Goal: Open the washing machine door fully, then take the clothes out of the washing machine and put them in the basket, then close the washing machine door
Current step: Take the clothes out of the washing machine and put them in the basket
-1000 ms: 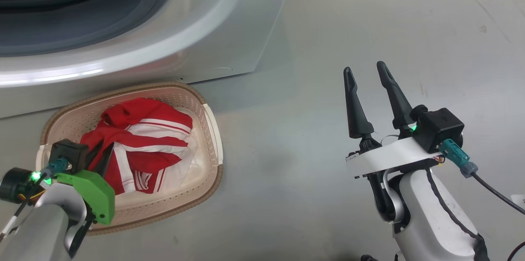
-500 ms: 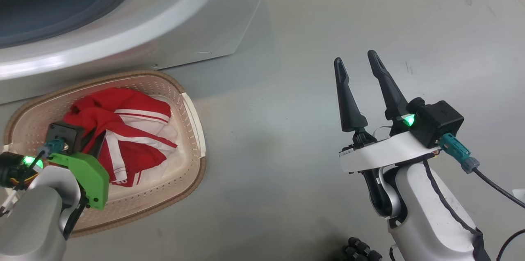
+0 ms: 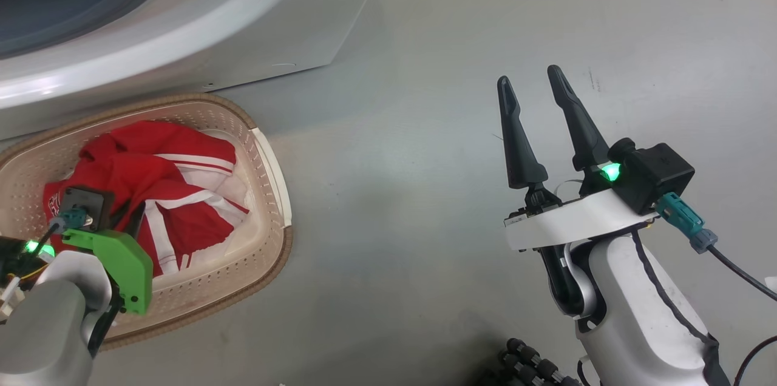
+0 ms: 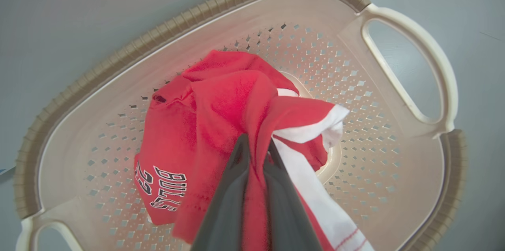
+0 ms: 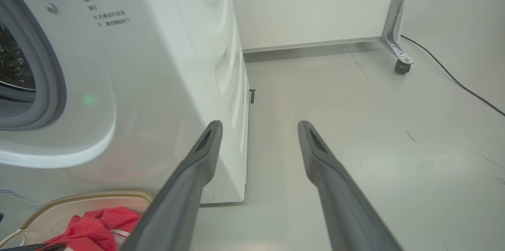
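Drifting toward the left edge of the head view, the washing machine [image 3: 212, 28] and the basket [image 4: 98, 109] are only appearing to move: the camera is turning, while both are staying put on the floor [image 3: 425, 192]. The left gripper [image 4: 256, 142] is still hanging over the basket, nearly shut and pinching a fold of the clothes [image 4: 221, 105]. Their bulk is already lying inside the basket, the lettering showing. The right gripper [image 3: 528, 74] is keeping its fingers spread wide, holding nothing, out over bare floor well apart from the basket. The drop-off is looking all but done. Letting go is probably the next move, and closing the door is still waiting.
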`<state>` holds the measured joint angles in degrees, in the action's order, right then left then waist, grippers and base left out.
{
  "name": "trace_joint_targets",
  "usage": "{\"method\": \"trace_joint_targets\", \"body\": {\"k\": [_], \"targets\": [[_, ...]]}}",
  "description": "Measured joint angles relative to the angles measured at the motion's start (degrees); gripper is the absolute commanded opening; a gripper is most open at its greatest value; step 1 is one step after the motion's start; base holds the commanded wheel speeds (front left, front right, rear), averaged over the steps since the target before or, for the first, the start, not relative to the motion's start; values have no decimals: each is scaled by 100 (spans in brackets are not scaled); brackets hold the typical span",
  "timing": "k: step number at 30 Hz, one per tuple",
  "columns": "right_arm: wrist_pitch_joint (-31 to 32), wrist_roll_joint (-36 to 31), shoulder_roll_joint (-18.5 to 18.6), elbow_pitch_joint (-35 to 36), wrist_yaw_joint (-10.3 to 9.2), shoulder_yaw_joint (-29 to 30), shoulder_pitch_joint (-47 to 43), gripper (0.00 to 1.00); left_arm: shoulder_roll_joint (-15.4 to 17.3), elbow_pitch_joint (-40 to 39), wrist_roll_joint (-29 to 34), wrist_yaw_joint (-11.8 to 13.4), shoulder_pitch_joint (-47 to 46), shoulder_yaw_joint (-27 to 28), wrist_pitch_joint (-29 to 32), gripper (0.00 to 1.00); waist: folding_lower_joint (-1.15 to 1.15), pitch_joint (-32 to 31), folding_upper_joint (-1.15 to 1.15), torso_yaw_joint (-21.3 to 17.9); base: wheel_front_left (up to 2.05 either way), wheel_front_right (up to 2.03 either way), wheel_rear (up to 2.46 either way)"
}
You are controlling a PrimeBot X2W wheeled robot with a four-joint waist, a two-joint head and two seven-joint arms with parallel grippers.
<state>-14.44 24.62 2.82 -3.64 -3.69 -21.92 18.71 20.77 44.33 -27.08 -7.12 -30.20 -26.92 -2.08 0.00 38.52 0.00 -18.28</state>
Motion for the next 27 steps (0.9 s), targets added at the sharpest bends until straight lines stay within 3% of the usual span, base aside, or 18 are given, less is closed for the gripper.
{"method": "trace_joint_targets", "body": {"k": [4, 5, 6, 7, 15, 27], "targets": [[-1, -14, -1, 2, -5, 49, 29, 100, -41, 134, -22, 0, -32, -119, 2, 0, 0, 4, 0, 51, 0, 0, 0], [0, -16, 2, 0, -8, 55, 39, 100, -73, 169, -34, 0, -38, -142, 9, 23, 0, 1, 0, 73, 0, 0, 0], [0, -20, 0, -5, -8, 53, 54, 100, -110, 215, -71, 0, -40, -163, 23, 86, 0, -5, 0, 95, 0, 0, 0], [0, -20, 0, -10, -8, 49, 69, 100, -137, 274, -96, 0, -40, -182, 36, 100, 0, -15, 0, 114, 0, 0, 0], [0, -23, 0, -88, -8, 68, 80, 100, -246, 442, -265, 0, -59, -398, -25, 100, 0, -203, 0, 224, 0, 0, 0], [0, -121, 3, -334, 8, 285, 79, 100, -533, 335, -304, 0, -190, -662, -687, 100, 0, -721, 0, 529, 0, 0, 0]]}}
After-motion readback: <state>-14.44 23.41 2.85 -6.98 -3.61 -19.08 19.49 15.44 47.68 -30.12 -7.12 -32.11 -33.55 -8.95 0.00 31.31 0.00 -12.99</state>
